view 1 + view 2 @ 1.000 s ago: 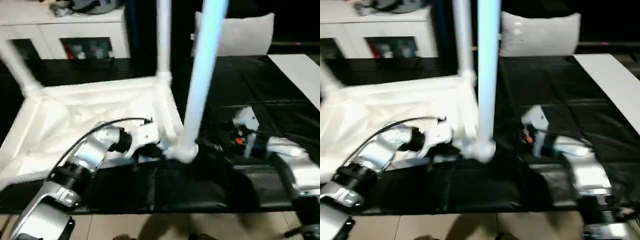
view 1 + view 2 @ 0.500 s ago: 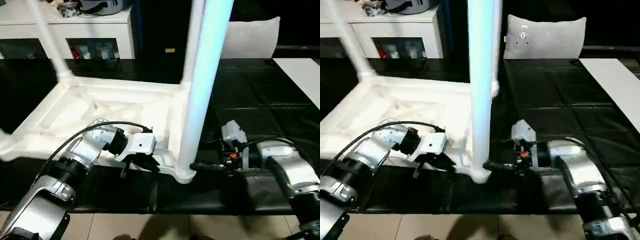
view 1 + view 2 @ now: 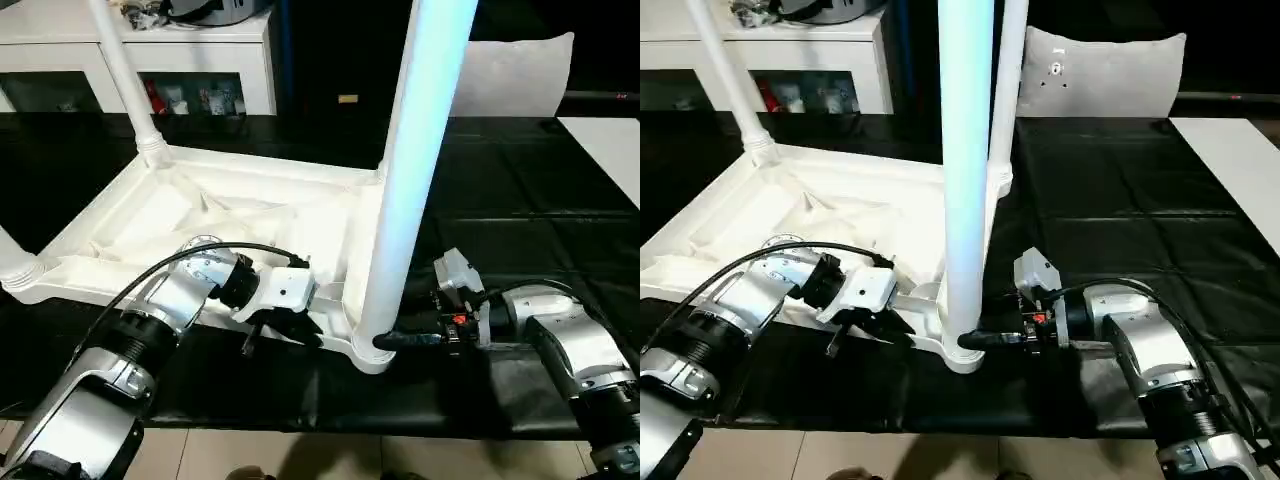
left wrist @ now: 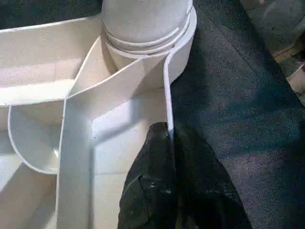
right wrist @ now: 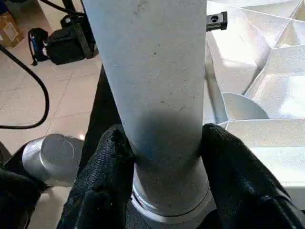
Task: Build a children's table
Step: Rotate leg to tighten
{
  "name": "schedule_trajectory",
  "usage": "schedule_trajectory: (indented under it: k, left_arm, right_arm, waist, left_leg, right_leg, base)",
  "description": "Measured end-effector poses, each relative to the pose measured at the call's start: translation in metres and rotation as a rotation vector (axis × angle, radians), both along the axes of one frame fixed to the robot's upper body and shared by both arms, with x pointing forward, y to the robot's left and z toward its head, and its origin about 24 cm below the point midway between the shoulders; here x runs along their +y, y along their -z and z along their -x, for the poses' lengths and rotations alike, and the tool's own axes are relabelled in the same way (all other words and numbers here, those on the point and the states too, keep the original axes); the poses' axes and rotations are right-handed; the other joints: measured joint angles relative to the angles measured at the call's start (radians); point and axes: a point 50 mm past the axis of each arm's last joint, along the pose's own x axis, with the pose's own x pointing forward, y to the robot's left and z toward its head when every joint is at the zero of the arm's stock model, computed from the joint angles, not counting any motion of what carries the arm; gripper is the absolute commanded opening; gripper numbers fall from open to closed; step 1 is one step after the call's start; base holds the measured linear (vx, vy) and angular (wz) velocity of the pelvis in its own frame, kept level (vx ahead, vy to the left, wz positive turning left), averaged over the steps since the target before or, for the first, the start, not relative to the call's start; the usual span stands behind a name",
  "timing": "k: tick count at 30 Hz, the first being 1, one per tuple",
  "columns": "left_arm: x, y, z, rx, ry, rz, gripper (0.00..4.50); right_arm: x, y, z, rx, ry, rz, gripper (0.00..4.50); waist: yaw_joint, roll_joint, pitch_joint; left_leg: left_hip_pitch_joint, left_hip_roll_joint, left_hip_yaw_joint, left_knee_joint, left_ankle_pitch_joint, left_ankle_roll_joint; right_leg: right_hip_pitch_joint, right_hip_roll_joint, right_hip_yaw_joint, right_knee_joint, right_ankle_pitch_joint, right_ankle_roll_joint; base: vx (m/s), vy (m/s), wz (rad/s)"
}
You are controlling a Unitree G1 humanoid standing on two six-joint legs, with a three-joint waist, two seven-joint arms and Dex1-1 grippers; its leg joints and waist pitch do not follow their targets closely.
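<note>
Right gripper now clamped round the base of the near leg, left gripper pinching the tabletop rim; leg upright in its socket, nearly seated

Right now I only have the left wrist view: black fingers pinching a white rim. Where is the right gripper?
Observer: The right gripper is shut on the near leg, just above its socket.
Operator: Is that leg upright?
Observer: Roughly; it leans slightly in the head views.
Operator: Other legs?
Observer: Two more stand at the far corners of the table top; the left gripper grips the near edge.
</note>
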Motion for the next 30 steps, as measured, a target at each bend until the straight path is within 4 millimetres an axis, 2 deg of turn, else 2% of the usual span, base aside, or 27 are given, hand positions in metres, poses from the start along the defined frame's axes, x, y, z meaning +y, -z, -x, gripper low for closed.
schedule_trajectory:
  k: [5, 11, 14, 15, 18, 21, 26, 28, 30]
  left_arm:
    - [0.001, 0.0, -0.001, 0.008, -0.014, 0.004, 0.0]
    - [0.002, 0.0, -0.008, 0.029, -0.196, 0.026, 0.0]
    - [0.001, 0.001, -0.011, 0.024, -0.33, 0.041, 0.0]
    - [-0.002, 0.001, -0.013, 0.013, -0.392, 0.052, 0.0]
    - [-0.012, 0.001, -0.014, 0.01, -0.485, 0.074, 0.0]
    - [-0.023, 0.001, -0.017, 0.002, -0.608, 0.091, 0.0]
    - [-0.047, 0.0, -0.021, -0.053, -0.761, 0.133, 0.0]
    - [-0.053, 0.0, -0.021, -0.059, -0.79, 0.146, 0.0]
    - [-0.059, 0.0, -0.021, -0.065, -0.803, 0.163, 0.0]
  right_arm:
    - [0.001, 0.001, 0.001, 0.028, 0.026, -0.021, 1.88]
    - [0.008, 0.003, -0.002, 0.04, 0.234, -0.054, 1.88]
    - [0.017, 0.006, -0.008, 0.029, 0.398, -0.067, 1.88]
    - [0.02, 0.006, -0.012, 0.022, 0.488, -0.069, 1.88]
    - [0.024, 0.005, -0.019, 0.007, 0.634, -0.071, 1.88]
    - [0.034, 0.004, -0.028, -0.007, 0.802, -0.068, 1.88]
    - [0.045, -0.001, -0.042, -0.029, 1.045, -0.067, 1.88]
    - [0.046, -0.001, -0.045, -0.047, 1.082, -0.059, 2.44]
    - [0.046, -0.002, -0.046, -0.046, 1.118, -0.097, 2.6]
  waist:
    - [0.001, 0.0, 0.0]
    - [-0.006, 0.001, 0.0]
    - [-0.039, 0.001, 0.0]
    - [-0.055, 0.001, 0.0]
    - [-0.087, 0.001, 0.0]
    - [-0.108, 0.001, 0.0]
    - [-0.11, 0.001, 0.0]
    - [-0.108, 0.001, 0.0]
    - [-0.102, 0.001, 0.0]
  left_leg:
    - [0.0, 0.0, 0.0, 0.0, 0.0, 0.0]
    - [0.003, 0.0, 0.0, 0.0, 0.0, -0.001]
    - [0.004, 0.0, -0.001, 0.0, 0.001, -0.002]
    - [0.004, -0.001, -0.003, 0.0, 0.002, -0.003]
    - [0.004, -0.001, -0.005, 0.0, 0.002, -0.004]
    - [0.001, -0.001, -0.007, -0.001, 0.002, -0.004]
    - [-0.002, -0.001, -0.006, -0.004, 0.002, -0.004]
    - [-0.003, -0.001, -0.005, -0.006, 0.002, -0.004]
    - [-0.006, -0.001, -0.004, -0.008, 0.002, -0.003]
  right_leg:
    - [0.0, 0.0, 0.0, 0.0, 0.0, 0.0]
    - [0.001, 0.0, 0.0, 0.0, 0.0, 0.0]
    - [0.001, 0.0, 0.0, -0.001, 0.0, 0.0]
    - [0.001, 0.0, 0.0, -0.001, 0.0, 0.0]
    - [0.0, 0.0, -0.002, -0.003, 0.0, 0.0]
    - [-0.002, 0.002, -0.003, -0.003, 0.0, 0.0]
    - [-0.005, 0.003, -0.003, -0.003, 0.0, 0.0]
    - [-0.007, 0.003, -0.003, -0.003, 0.0, 0.001]
    - [-0.011, 0.003, -0.002, -0.003, -0.001, 0.0]
  base:
    - [0.0, 0.0, 0.0]
    - [0.0, 0.0, 0.0]
    - [0.0, 0.0, 0.0]
    - [0.0, 0.0, 0.0]
    - [0.0, 0.0, 0.0]
    - [0.0, 0.0, 0.0]
    - [0.0, 0.0, 0.0]
    - [0.0, 0.0, 0.0]
    - [0.0, 0.0, 0.0]
